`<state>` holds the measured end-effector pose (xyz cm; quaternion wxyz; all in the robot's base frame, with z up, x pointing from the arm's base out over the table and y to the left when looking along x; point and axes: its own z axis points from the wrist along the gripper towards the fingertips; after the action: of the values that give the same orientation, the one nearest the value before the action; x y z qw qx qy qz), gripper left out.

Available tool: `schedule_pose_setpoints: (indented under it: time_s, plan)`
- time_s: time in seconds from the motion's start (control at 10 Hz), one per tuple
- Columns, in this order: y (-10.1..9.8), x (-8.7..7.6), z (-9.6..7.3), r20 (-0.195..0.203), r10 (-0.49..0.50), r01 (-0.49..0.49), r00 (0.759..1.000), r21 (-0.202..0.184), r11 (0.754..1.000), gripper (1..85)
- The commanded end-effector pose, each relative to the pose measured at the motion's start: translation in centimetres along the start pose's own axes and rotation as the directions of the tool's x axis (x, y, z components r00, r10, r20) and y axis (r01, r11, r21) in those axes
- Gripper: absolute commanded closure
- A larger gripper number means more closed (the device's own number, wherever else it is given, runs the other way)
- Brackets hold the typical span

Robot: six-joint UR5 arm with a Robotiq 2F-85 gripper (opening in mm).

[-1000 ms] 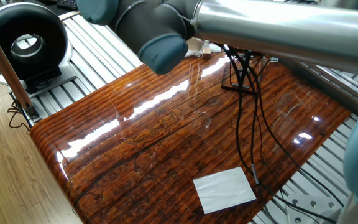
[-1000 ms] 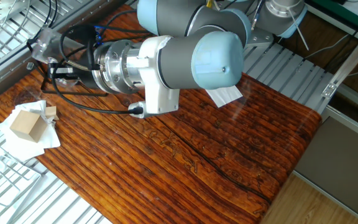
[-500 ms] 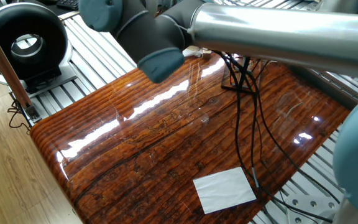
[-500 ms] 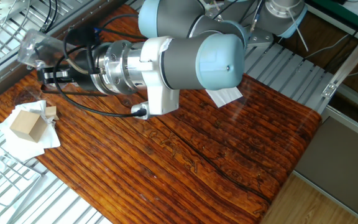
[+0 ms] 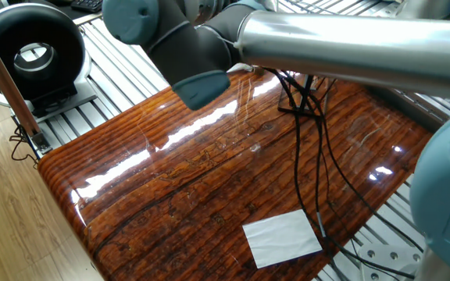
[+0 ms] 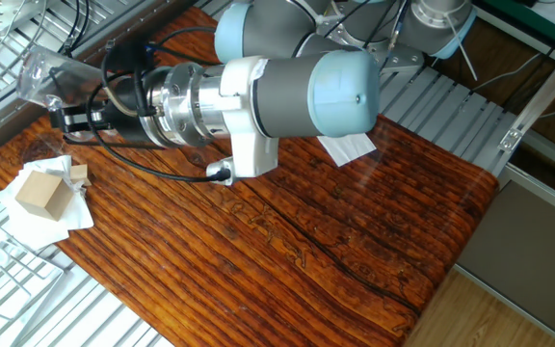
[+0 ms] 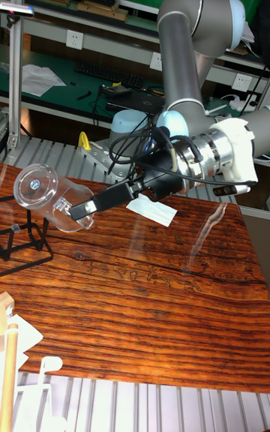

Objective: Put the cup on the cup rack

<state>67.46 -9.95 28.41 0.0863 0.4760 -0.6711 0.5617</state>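
cup (image 7: 51,196) above cup rack (image 7: 22,241), in claw (image 7: 79,211)

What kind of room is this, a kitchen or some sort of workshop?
Most likely a robotics lab, not a kitchen. The wooden table top sits on a ribbed metal bench, shelves behind hold a keyboard and papers, and the gripper holds a clear cup near a cup rack.

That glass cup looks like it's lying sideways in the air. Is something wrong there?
Nothing is spilled or broken. The cup is tilted on its side because the gripper holds it above the table, beside the black cup rack. It looks empty.
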Motion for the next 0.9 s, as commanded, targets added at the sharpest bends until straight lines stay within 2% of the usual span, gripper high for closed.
schedule_pose_setpoints:
  time_s: [0.0, 0.3, 0.5, 0.8]
  plan:
    - [1.2, 0.1, 1.3, 0.020, 0.036, -0.036, 0.999, 0.007, 0.999, 84.7]
    - [2.3, 0.0, 1.9, 0.040, 0.062, -0.062, 0.997, 0.002, 0.998, 84.7]
    - [2.5, 0.1, 2.3, 0.056, 0.065, -0.065, 0.996, 0.007, 0.998, 84.7]
    - [2.3, 0.1, 2.4, 0.058, 0.053, -0.055, 0.997, 0.021, 0.998, 84.7]
